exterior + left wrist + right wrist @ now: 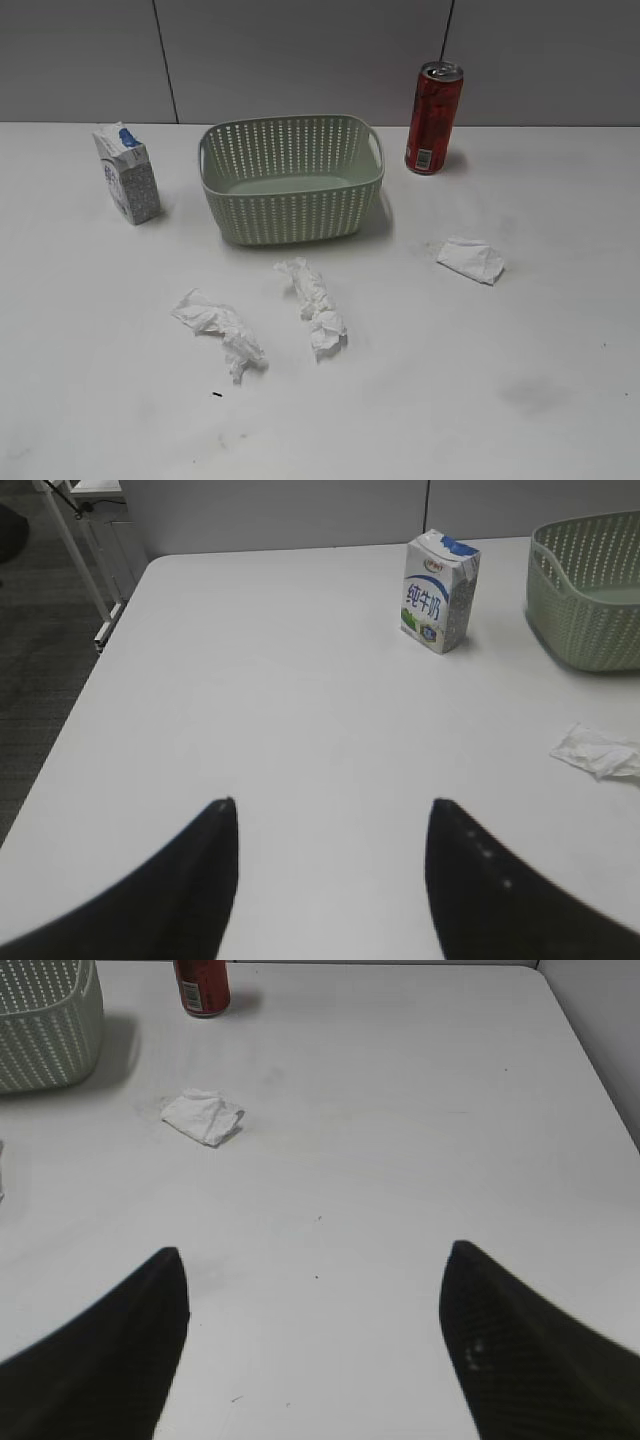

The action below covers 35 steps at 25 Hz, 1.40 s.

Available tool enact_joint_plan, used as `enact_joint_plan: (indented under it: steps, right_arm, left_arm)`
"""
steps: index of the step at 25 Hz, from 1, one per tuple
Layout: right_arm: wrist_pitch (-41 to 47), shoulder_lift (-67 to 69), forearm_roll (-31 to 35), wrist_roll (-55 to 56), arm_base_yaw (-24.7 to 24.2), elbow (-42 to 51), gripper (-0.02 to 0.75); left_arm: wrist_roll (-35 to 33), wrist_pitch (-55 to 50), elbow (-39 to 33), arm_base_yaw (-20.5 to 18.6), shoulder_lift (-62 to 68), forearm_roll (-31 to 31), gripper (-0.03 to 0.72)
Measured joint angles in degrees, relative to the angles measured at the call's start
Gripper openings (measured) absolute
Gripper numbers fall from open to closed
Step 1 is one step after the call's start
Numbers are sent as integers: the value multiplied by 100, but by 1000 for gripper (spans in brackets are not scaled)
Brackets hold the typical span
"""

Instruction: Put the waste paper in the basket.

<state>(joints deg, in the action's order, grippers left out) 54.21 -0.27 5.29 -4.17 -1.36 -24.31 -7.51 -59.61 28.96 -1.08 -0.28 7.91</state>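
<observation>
Three waste paper wads (222, 331) (314, 303) (470, 259) are seen lying on the table (520, 380), in front of the basket (291, 179). The left gripper (330, 805) is held partly open and the right gripper (315, 1250) wide open above the table, with nothing gripped.

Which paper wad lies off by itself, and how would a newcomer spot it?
Start at the green basket and the red can to its right. In front of the can, on the white table, lies one paper wad. It is compact and flattish; the other two are long, twisted strips.

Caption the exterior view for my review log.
Three waste paper wads lie before the empty basket, milk carton left, red can right.
</observation>
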Motion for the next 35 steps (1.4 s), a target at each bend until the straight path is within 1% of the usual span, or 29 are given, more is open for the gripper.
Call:
enact_joint_plan:
  steps: [26, 29, 31, 35]
  right_arm:
    - [0, 0, 0, 0, 0, 0, 591]
    - [-10, 231, 23, -147, 0, -7, 591]
    - [-79, 576, 159, -351, 0, -55, 591]
    - [-606, 1483, 400, -495, 0, -159, 591]
  left_arm:
    - [0, 0, 0, 0, 0, 0, 433]
    - [0, 0, 0, 0, 0, 0, 433]
    - [0, 0, 0, 0, 0, 0, 433]
    - [0, 0, 0, 0, 0, 0, 433]
